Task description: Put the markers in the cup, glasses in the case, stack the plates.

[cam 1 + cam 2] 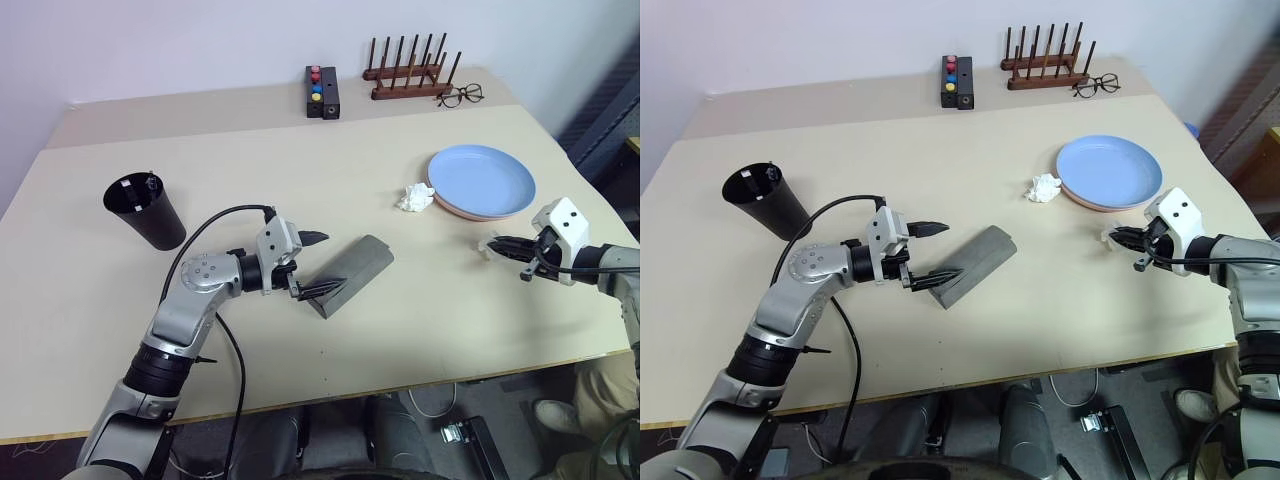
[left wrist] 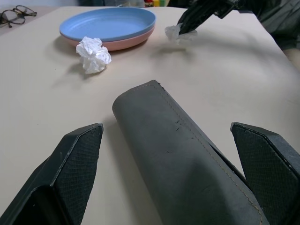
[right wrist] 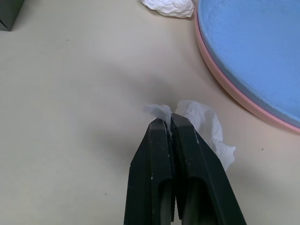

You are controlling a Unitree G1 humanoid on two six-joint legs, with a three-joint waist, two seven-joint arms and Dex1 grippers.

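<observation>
Two plates are sitting stacked on the table, a blue plate (image 1: 482, 179) on a pink plate (image 3: 220, 77). One black cup (image 1: 146, 211) is standing at the left, with something dark poking up inside it that cannot be counted. One grey case (image 1: 350, 273) is lying closed mid-table. Two white paper wads are showing: one wad (image 1: 414, 198) just beside the plates, a second wad (image 3: 206, 123) in my right gripper. One pair of wire glasses (image 1: 460, 95), one wooden rack (image 1: 408, 71) and one button box (image 1: 321, 92) are lining the far side.
</observation>
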